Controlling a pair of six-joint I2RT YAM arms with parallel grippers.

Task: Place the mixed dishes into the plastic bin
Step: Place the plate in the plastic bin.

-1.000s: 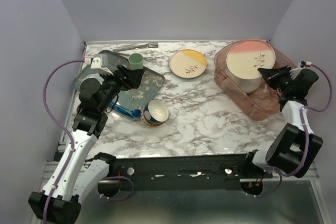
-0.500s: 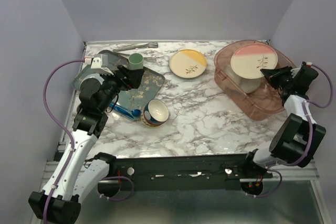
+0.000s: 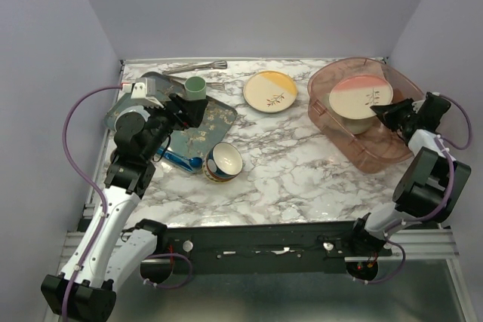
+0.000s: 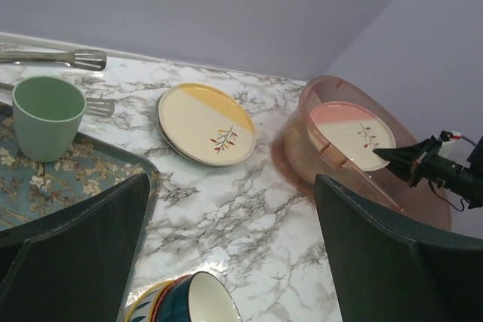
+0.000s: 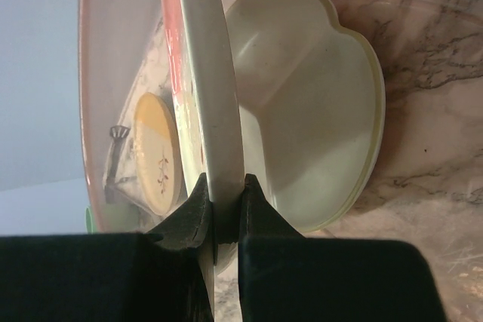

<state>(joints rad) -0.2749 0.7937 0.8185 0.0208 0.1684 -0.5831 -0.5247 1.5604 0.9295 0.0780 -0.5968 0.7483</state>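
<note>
Near the left edge of the marbled worktop [image 3: 302, 164], the left pincer [image 3: 187, 109] is held with its jaws spread wide and nothing between them, above a dark-green floral tray [image 3: 215, 115]. A green cup [image 3: 195, 86] is seen upright on the tray's far end, and metal tongs [image 3: 196, 67] lie along the back edge. Just beside the tray's near corner, the blue-and-yellow bowl [image 3: 223, 162] lies tipped on its side, cream inside. The yellow-and-cream plate [image 3: 270, 90] lies flat towards the middle of the back edge. The bin [image 3: 377, 152] is set in the far right corner, with a cream sectioned plate [image 5: 317, 126] lying inside it. The pink-and-cream plate [image 3: 360, 96] is held tilted within the bin's outline, above the cream one. Its right rim is clamped between the nearly closed jaws of the right pincer [image 3: 385, 113].
</note>
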